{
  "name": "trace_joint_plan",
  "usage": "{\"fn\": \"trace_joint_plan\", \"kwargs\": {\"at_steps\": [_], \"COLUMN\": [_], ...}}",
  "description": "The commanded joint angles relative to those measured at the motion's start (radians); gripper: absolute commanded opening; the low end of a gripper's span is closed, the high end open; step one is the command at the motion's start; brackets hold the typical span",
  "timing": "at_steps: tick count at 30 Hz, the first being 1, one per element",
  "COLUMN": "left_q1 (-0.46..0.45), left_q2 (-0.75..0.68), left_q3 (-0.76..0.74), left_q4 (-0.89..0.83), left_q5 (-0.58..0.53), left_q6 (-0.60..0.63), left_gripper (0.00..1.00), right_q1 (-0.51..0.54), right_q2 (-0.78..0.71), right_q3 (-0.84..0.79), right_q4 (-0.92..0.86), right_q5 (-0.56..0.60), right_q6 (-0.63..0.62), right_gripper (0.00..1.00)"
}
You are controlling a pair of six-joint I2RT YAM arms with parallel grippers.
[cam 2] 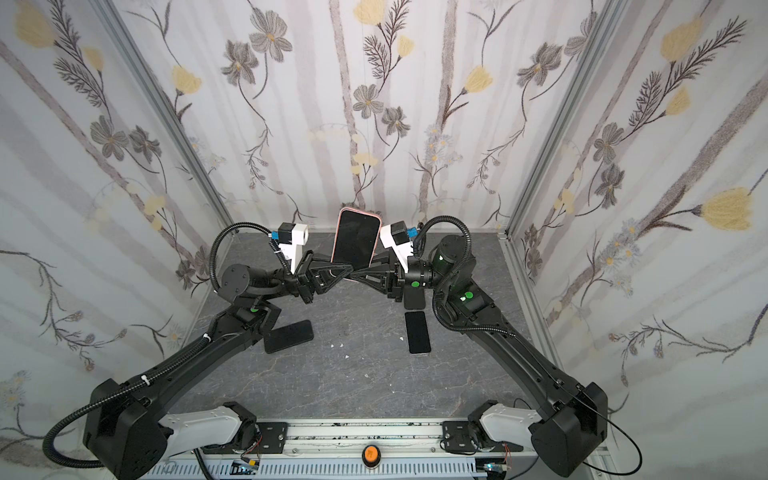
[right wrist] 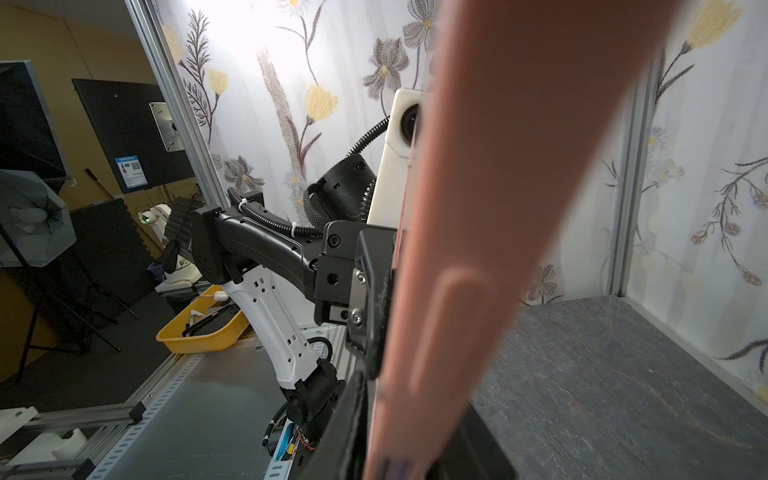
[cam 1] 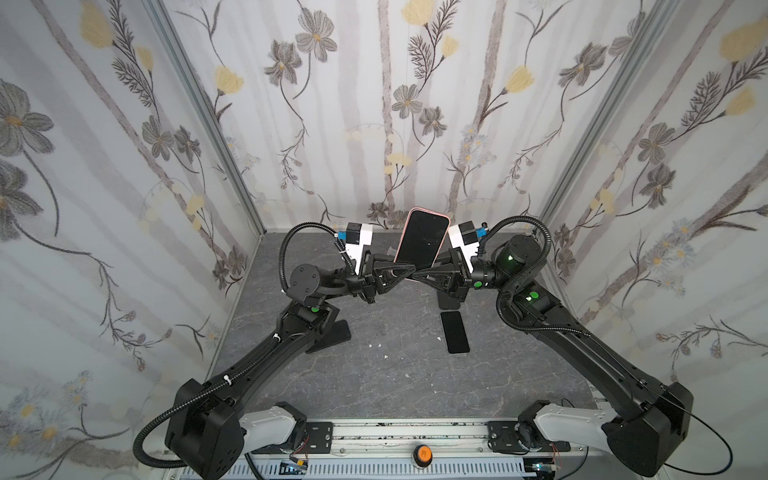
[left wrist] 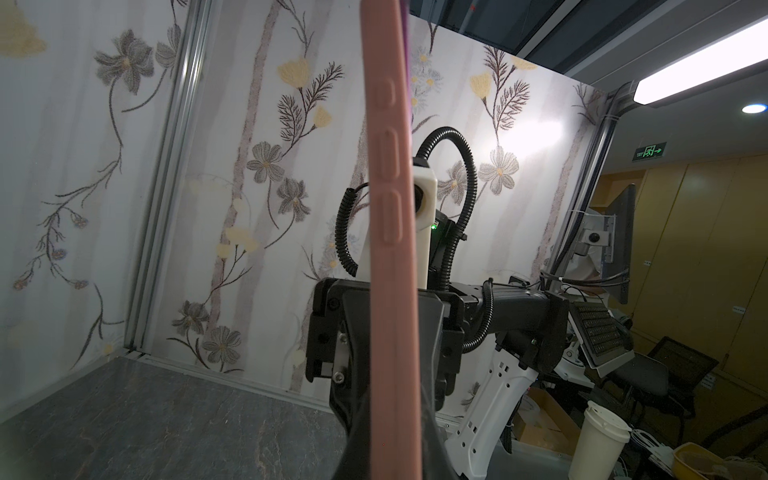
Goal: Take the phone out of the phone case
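The phone (cam 1: 422, 239) stands upright in the air above the table's far middle, dark screen facing the top views, still inside its pink phone case (cam 1: 401, 239). Both top views show it, with phone (cam 2: 356, 239) and case rim (cam 2: 336, 237). My left gripper (cam 1: 405, 272) is shut on the case's lower left edge. My right gripper (cam 1: 424, 275) grips the lower right edge. In the left wrist view the case's side with buttons (left wrist: 390, 208) runs between the black fingers (left wrist: 353, 436). In the right wrist view the pink case (right wrist: 478, 249) fills the jaws of the right gripper (right wrist: 415, 436).
A black phone (cam 1: 455, 332) lies flat on the grey marbled table (cam 1: 374, 374). Another dark slab (cam 1: 449, 301) lies just beyond it, under the right wrist. A third dark slab (cam 2: 289, 336) lies beside the left arm. Flower-patterned walls close in on three sides.
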Motion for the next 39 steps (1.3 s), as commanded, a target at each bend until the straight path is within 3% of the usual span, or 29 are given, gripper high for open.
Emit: {"fn": "trace_joint_plan", "kwargs": {"at_steps": [1, 10, 13, 18, 20, 22, 26, 31, 34, 39], "left_q1": [-0.003, -0.002, 0.012, 0.079, 0.116, 0.146, 0.166, 0.167, 0.168, 0.166], "left_q2": [0.003, -0.009, -0.017, -0.073, -0.095, -0.108, -0.121, -0.115, -0.108, -0.067], "left_q3": [-0.001, -0.011, -0.016, -0.078, -0.085, -0.053, 0.055, 0.220, 0.277, 0.351], "left_q4": [0.054, 0.054, 0.053, 0.042, -0.001, -0.113, -0.413, -0.817, -0.927, -1.049], "left_q5": [0.039, 0.022, 0.020, -0.048, -0.073, -0.070, -0.065, -0.123, -0.152, -0.106], "left_q6": [-0.008, 0.009, 0.030, 0.108, 0.148, 0.212, 0.401, 0.688, 0.784, 0.866], "left_gripper": [0.00, 0.00, 0.00, 0.56, 0.66, 0.76, 0.85, 0.87, 0.87, 0.87], "right_q1": [0.005, 0.009, 0.009, 0.010, 0.009, 0.011, 0.012, 0.012, 0.019, 0.040], "right_q2": [0.003, -0.008, -0.015, -0.031, -0.030, -0.028, -0.043, -0.050, -0.048, -0.037], "right_q3": [0.011, 0.009, 0.010, 0.032, 0.054, 0.072, 0.072, 0.064, 0.071, 0.089], "right_q4": [-0.001, -0.008, -0.017, -0.198, -0.313, -0.418, -0.541, -0.604, -0.639, -0.718], "right_q5": [0.005, 0.006, 0.026, 0.173, 0.253, 0.332, 0.476, 0.526, 0.569, 0.614], "right_q6": [-0.015, -0.018, -0.024, -0.133, -0.209, -0.292, -0.416, -0.539, -0.618, -0.761], "right_gripper": [0.15, 0.00, 0.00, 0.00, 0.00, 0.00, 0.00, 0.00, 0.00, 0.00]}}
